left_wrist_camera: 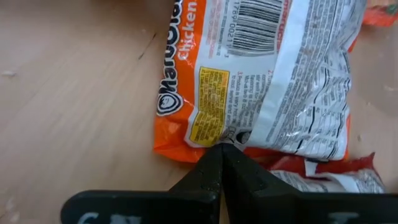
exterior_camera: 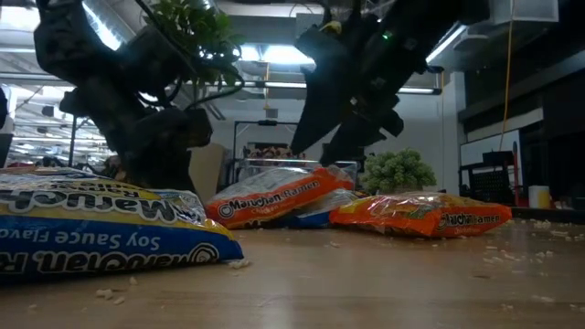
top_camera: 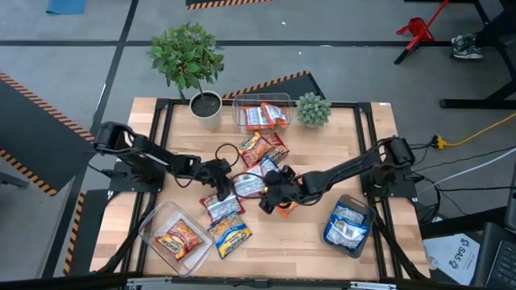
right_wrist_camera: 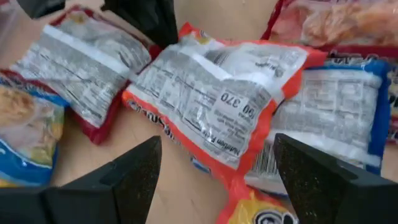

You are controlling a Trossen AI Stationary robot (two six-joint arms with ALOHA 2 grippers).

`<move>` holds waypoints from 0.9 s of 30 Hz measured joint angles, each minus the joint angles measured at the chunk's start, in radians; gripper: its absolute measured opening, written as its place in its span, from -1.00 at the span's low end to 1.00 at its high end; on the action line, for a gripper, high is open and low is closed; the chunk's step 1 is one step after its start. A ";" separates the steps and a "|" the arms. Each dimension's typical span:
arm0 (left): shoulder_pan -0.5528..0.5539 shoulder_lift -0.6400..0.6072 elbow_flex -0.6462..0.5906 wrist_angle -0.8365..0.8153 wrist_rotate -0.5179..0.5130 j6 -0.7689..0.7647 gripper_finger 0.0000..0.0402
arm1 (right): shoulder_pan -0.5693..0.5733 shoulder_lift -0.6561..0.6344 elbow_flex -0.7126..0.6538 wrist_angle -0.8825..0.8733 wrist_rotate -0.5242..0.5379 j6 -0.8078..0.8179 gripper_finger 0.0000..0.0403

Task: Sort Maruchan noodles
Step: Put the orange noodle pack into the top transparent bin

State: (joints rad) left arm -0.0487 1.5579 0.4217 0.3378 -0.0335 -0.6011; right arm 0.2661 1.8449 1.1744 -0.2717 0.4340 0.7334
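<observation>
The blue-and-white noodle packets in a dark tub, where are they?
In the high view, the blue-and-white packets lie in a dark tub at the table's front right, just right of the open right gripper.

Even overhead light is illuminating the tabletop (top_camera: 322, 242) in the high view, and the arms are casting only soft shadows. In the low view, ceiling strip lights (exterior_camera: 274, 55) are glaring and rendering both arms as dark silhouettes, while the nearest packet (exterior_camera: 101, 228) is blurring. In the wrist views, plastic wrappers (right_wrist_camera: 217, 93) are reflecting white glare and the near fingers (left_wrist_camera: 217, 180) are appearing soft.
</observation>
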 joint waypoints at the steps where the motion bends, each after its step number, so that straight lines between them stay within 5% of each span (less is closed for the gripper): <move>1: 0.001 0.007 0.000 0.009 0.003 -0.004 -1.00 | 0.000 0.007 0.000 0.009 0.001 0.000 0.46; 17: 0.003 0.011 0.000 0.016 -0.001 -0.025 -1.00 | -0.033 0.110 0.001 0.076 -0.026 -0.005 0.43; 27: 0.003 0.011 0.000 0.017 -0.001 -0.018 -1.00 | -0.031 0.118 0.002 0.107 -0.045 -0.005 -0.26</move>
State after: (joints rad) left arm -0.0460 1.5688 0.4217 0.3546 -0.0349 -0.6189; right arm 0.2348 1.9625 1.1759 -0.1642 0.3890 0.7279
